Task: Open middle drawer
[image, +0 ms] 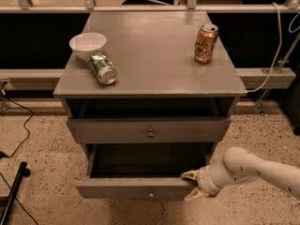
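The middle drawer (pixel 136 188) is a grey flat front with a small round knob (pixel 151 194). It stands pulled out from the grey cabinet, showing its dark, shallow inside. My gripper (pixel 193 185) is at the right end of this drawer front, on a white arm that comes in from the right. Its tan fingers (pixel 190 175) are spread, one above the front's top edge and one lower in front of it. The drawer above (pixel 149 130), with its own knob, is only slightly out. No drawer shows below the middle one.
On the cabinet top (pixel 154 60) stand a white bowl (pixel 87 44), a green can on its side (pixel 103 68) and an upright orange can (pixel 206 43). Cables (pixel 14 121) and a black stand (pixel 14 191) lie on the speckled floor at left. A rail runs behind.
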### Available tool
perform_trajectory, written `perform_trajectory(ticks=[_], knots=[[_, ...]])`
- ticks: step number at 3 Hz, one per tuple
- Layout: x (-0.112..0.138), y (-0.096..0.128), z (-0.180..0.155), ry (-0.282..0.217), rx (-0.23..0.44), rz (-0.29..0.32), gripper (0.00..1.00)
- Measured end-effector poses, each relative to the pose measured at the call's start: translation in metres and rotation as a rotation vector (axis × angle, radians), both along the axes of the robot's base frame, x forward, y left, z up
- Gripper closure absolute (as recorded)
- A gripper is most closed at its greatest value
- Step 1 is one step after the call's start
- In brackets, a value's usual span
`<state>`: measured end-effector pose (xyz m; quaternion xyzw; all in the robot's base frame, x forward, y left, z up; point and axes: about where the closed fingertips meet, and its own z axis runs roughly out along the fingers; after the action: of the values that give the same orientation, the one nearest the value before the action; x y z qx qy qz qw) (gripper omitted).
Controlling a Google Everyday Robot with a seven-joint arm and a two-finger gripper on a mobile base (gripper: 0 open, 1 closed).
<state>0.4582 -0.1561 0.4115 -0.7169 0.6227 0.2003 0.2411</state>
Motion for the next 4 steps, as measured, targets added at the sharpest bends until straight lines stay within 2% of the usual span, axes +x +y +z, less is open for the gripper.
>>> perform_trajectory(ticks=[1,2,3,4], knots=[[-0.021,-0.002,0.008,0.035,0.004,0.028,0.45],[-0.038,-0.001,0.028,0.033,-0.035,0.046,0.27],[-0.031,0.007,0.063,-0.027,-0.095,0.059,0.00],[-0.019,0.010,0.087,-0.078,-0.121,0.051,0.00]])
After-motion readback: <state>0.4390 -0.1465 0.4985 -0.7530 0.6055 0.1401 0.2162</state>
